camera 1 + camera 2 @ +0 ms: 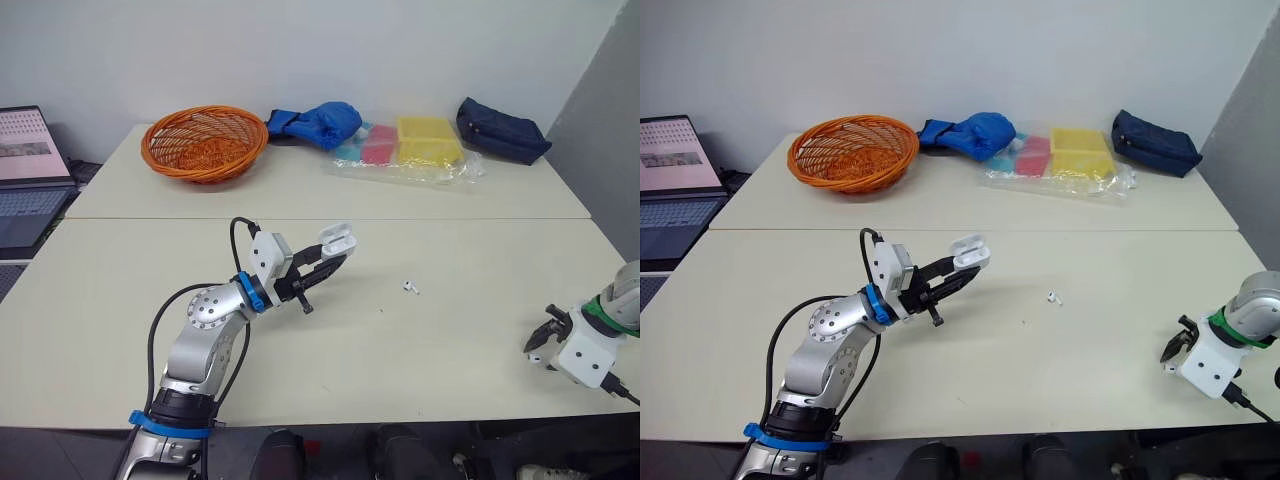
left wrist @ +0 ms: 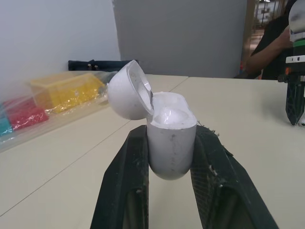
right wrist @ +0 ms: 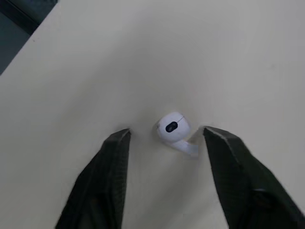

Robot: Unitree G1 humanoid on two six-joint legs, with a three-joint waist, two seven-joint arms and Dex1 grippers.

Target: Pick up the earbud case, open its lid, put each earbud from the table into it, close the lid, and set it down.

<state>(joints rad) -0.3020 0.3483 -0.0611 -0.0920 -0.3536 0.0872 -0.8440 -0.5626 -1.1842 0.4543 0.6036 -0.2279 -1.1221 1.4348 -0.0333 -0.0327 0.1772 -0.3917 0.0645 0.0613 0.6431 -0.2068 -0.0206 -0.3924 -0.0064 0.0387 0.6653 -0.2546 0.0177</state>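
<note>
My left gripper [image 1: 325,265] is shut on the white earbud case [image 1: 336,238] and holds it above the middle of the table. The case's lid [image 2: 127,90] is swung open over the body [image 2: 169,143], which sits squeezed between the two black fingers. One white earbud [image 1: 410,288] lies on the table to the right of the case. My right gripper [image 1: 545,340] hovers low near the table's front right edge. It is open, and a second white earbud [image 3: 174,128] lies on the table between its fingertips, touching neither.
At the back stand an orange basket [image 1: 205,142], a blue cloth bundle [image 1: 315,125], a plastic bag of coloured boxes [image 1: 405,150] and a navy pouch [image 1: 503,130]. A laptop [image 1: 25,175] sits far left. A person's arm [image 2: 269,43] shows beyond the table.
</note>
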